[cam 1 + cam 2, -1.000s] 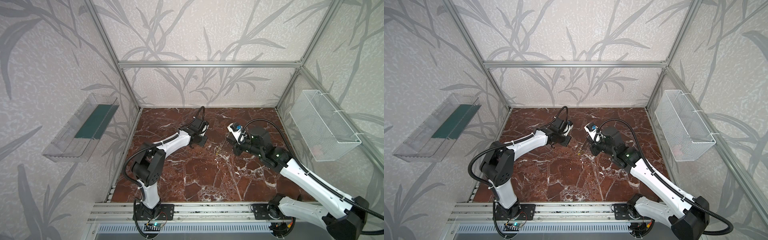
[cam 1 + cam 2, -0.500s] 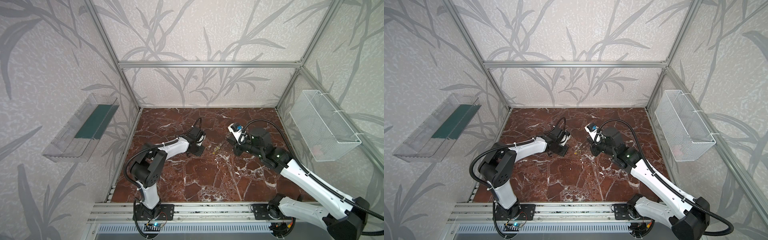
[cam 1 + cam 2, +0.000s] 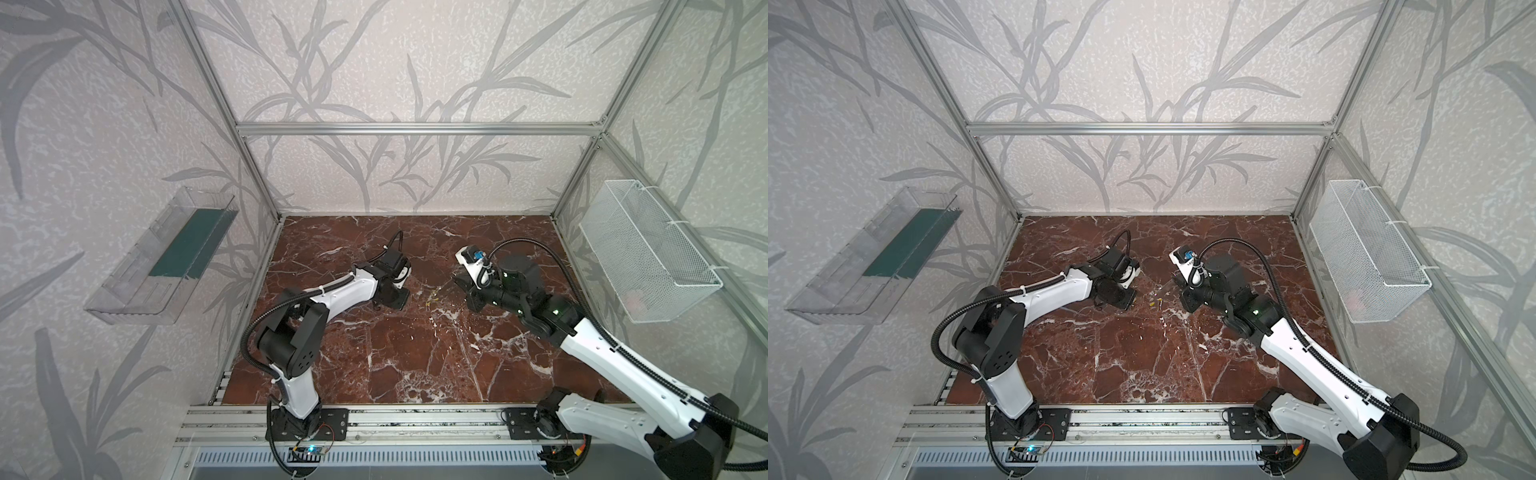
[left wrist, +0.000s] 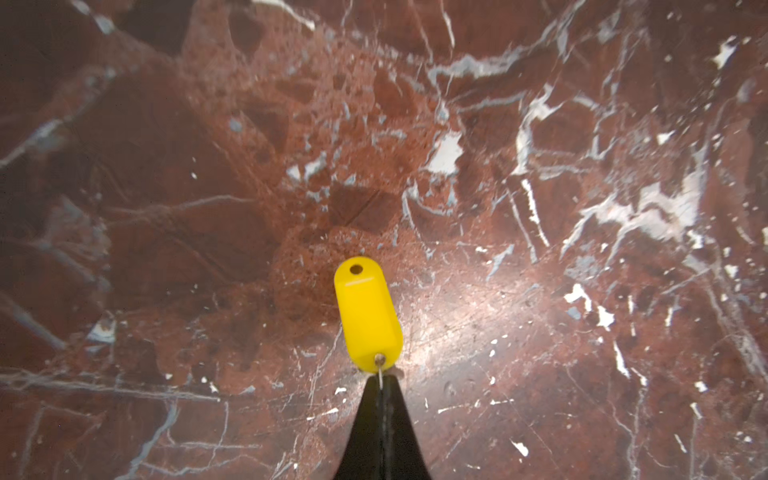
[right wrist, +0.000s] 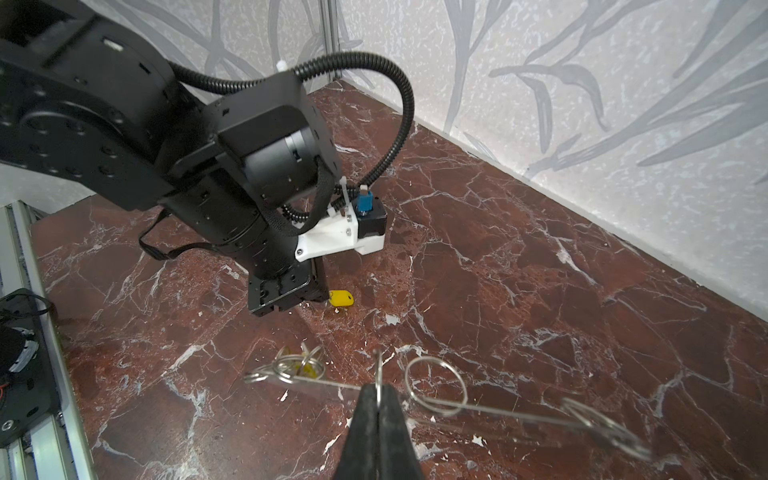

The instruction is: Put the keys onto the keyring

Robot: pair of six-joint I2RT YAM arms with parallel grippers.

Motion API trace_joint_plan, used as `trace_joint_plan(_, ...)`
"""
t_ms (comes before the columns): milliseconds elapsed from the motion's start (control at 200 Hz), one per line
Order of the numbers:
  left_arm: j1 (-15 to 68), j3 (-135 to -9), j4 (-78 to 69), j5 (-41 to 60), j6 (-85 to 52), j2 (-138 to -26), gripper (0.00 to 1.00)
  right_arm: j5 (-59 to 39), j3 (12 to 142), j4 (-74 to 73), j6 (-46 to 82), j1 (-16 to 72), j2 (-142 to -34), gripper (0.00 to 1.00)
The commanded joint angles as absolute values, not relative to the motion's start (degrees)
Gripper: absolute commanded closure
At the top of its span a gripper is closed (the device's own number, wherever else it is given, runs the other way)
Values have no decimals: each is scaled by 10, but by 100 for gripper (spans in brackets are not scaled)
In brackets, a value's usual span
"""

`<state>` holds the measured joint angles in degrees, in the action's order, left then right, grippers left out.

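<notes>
**Tag pinched by its loop, keyring held by a ring**

The left gripper (image 4: 380, 380) has its fingers pressed fully together on the tiny wire loop (image 4: 379, 361) at one end of a yellow tag (image 4: 368, 313). The tag sticks straight out from the tips, low over the tabletop (image 3: 415, 365), about midway between the side edges and nearer the back edge than the front. I cannot tell whether it touches the marble.

The right gripper (image 5: 378, 390) is also clamped tight, on a small ring of the keyring (image 5: 498, 410). The keyring shows edge-on as a thin metal strip held well above the tabletop, with a large ring (image 5: 436, 386) beside the grip. A yellow piece (image 5: 308, 368) sits among the small rings (image 5: 291, 368) at one end, but it is too small to tell whether it is a tag already hung.

The tag looks light, stiff and smooth, so it will likely swing on its loop if jolted. Holding it by the loop seems right, because that is the part to be threaded. The keyring is rigid but thin. Held by one loose ring, it can probably pivot and sag, and a grip on the plate's edge would be steadier.
</notes>
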<state>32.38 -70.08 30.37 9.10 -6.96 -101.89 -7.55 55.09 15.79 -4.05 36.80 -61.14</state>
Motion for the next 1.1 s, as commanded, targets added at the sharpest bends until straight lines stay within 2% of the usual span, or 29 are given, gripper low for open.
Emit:
trace_joint_plan(0,320,-729,328,95,-57,-1018,100,-76,548,146,-35,367,-599,100)
trace_joint_plan(755,320,-654,306,128,-63,-1001,100,-77,545,137,-32,367,-607,100)
trace_joint_plan(1095,320,-637,340,144,-64,-996,100,-77,544,134,-30,367,-610,100)
